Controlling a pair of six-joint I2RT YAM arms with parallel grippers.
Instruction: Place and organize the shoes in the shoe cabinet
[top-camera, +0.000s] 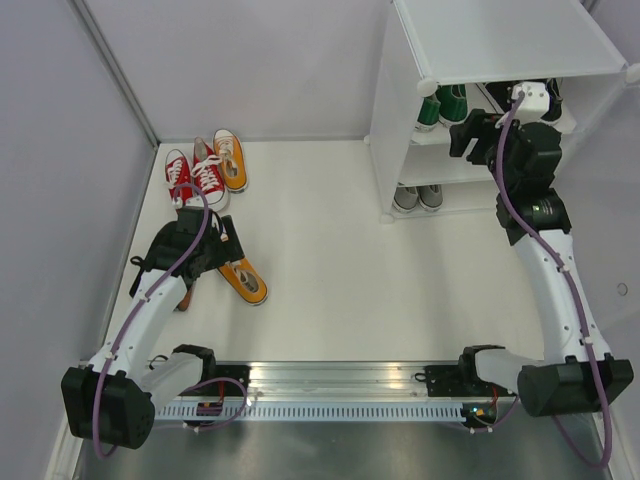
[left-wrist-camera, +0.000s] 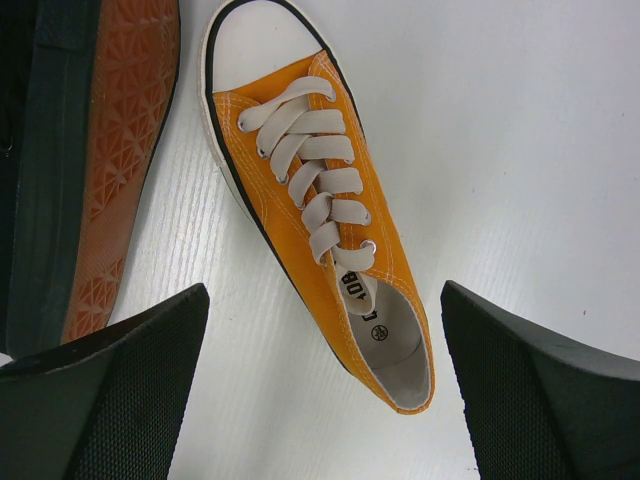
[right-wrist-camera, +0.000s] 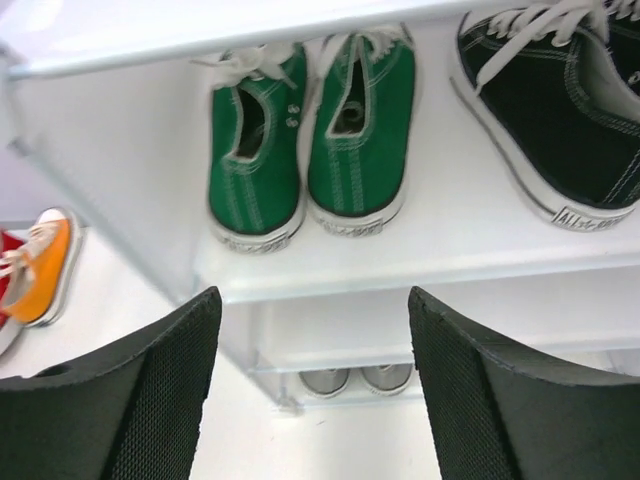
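Spread wide, my left claw (left-wrist-camera: 322, 295) hangs over an orange shoe (left-wrist-camera: 300, 200) lying on the white table (left-wrist-camera: 520, 150). My right claw (right-wrist-camera: 315, 297), also apart and empty, faces the green pair (right-wrist-camera: 355, 150) on a shelf of the shoe cabinet (right-wrist-camera: 450, 270).

On the white table (top-camera: 330, 250) are set the shoe cabinet (top-camera: 500, 40), a red sneaker pair (top-camera: 195, 178) and two orange sneakers (top-camera: 244, 281), lying apart.

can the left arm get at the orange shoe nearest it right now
Probably yes: the orange shoe lies just ahead of its wide-open jaws, with nothing lying between.
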